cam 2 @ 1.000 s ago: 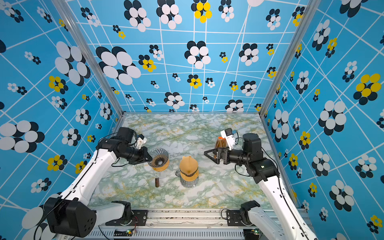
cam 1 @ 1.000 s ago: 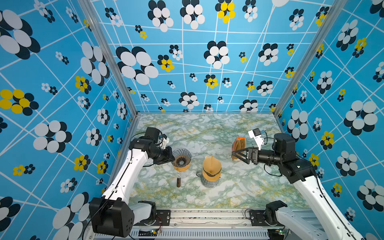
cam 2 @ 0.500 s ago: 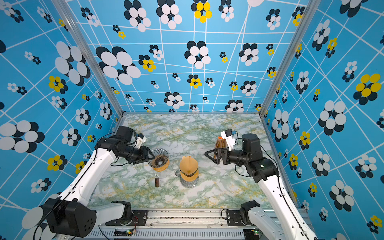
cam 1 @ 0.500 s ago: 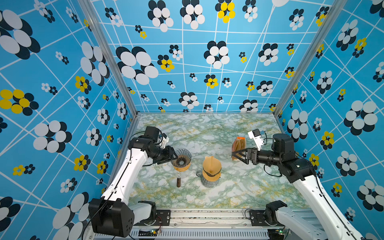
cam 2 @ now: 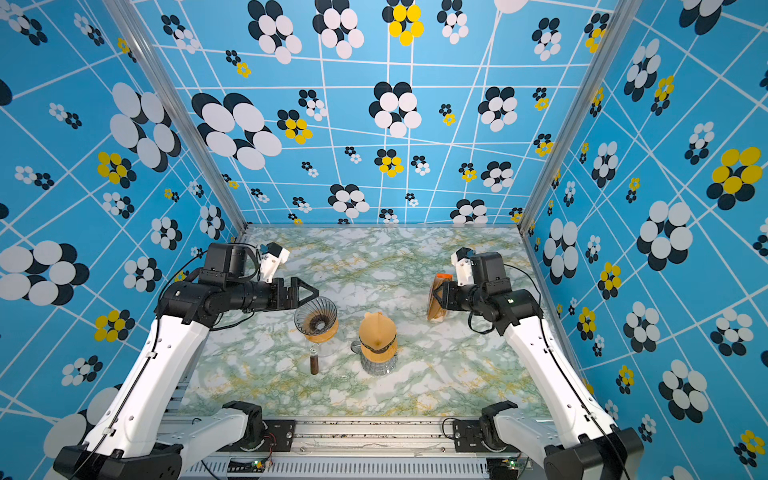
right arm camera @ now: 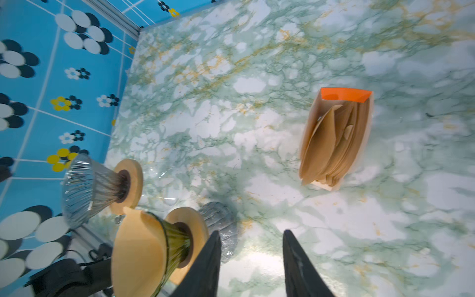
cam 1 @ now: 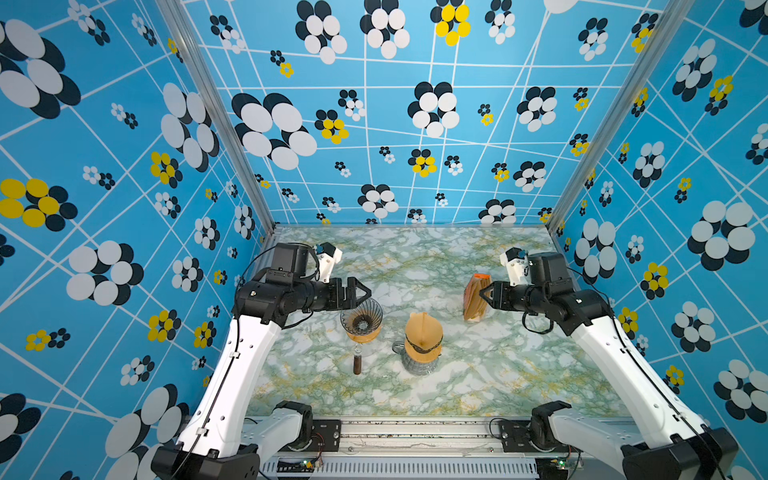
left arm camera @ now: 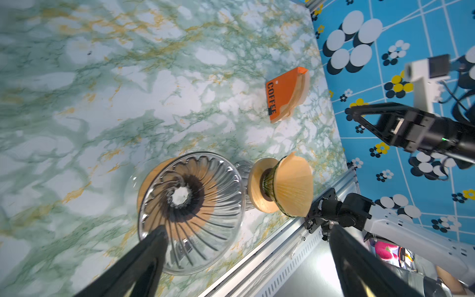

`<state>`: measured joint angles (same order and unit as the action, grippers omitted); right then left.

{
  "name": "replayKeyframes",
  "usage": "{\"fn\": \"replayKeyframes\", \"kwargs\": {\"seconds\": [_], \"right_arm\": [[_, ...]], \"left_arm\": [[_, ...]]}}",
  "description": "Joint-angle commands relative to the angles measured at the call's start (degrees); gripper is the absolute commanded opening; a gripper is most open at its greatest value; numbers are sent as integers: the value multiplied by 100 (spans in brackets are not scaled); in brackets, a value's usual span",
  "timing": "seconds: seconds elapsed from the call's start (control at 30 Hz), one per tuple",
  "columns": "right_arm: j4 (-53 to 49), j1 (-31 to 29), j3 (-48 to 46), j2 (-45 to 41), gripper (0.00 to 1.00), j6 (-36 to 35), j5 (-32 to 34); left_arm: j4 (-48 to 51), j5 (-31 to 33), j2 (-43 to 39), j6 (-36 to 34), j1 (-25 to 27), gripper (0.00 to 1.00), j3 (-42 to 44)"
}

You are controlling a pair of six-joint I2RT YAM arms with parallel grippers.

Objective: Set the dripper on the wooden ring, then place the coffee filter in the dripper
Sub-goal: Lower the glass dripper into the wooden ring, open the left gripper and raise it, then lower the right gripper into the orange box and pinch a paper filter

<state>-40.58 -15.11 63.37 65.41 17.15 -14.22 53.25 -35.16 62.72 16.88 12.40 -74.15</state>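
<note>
One filter [cam 1: 422,329] sits in the green dripper [right arm camera: 176,245], its top edge poking up past the rim. That dripper is perched on the carafe [cam 1: 417,366], about mid tabletop [cam 1: 415,257] and a bit toward the front. The other filters stand in the orange pack [right arm camera: 334,144] off to the right, upright, with its open side turned toward my right claw [right arm camera: 251,232].

Just left of the carafe is the clear dripper [cam 1: 361,318] on its wooden base, empty.

My left claw [left arm camera: 247,227] is spread really wide and has hold of nothing. It hangs well above the clear dripper's rim. In the wrist view one finger lines up with that rim, but it isn't touching.

My right claw is only partway open, nothing between the fingers. It hovers near the pack, apart from it, pointing its way.
</note>
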Motion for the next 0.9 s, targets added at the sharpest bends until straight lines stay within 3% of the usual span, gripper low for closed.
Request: {"fn": "replayKeyframes", "kwargs": {"seconds": [0.0, 0.2, 0.4, 0.87], "right_arm": [[-244, 50, 294, 398, 36, -268, 809], [-146, 65, 524, 1232, 26, -525, 1316], [42, 66, 578, 1749, 22, -660, 1526], [630, 79, 692, 2444, 18, -791, 1514]], "left_arm": [[-826, -142, -174, 217, 436, 99, 235], [-1671, 77, -421, 562, 992, 99, 813], [-1901, 287, -556, 645, 1309, 99, 1165], [-2056, 462, -638, 777, 1494, 99, 1363]]}}
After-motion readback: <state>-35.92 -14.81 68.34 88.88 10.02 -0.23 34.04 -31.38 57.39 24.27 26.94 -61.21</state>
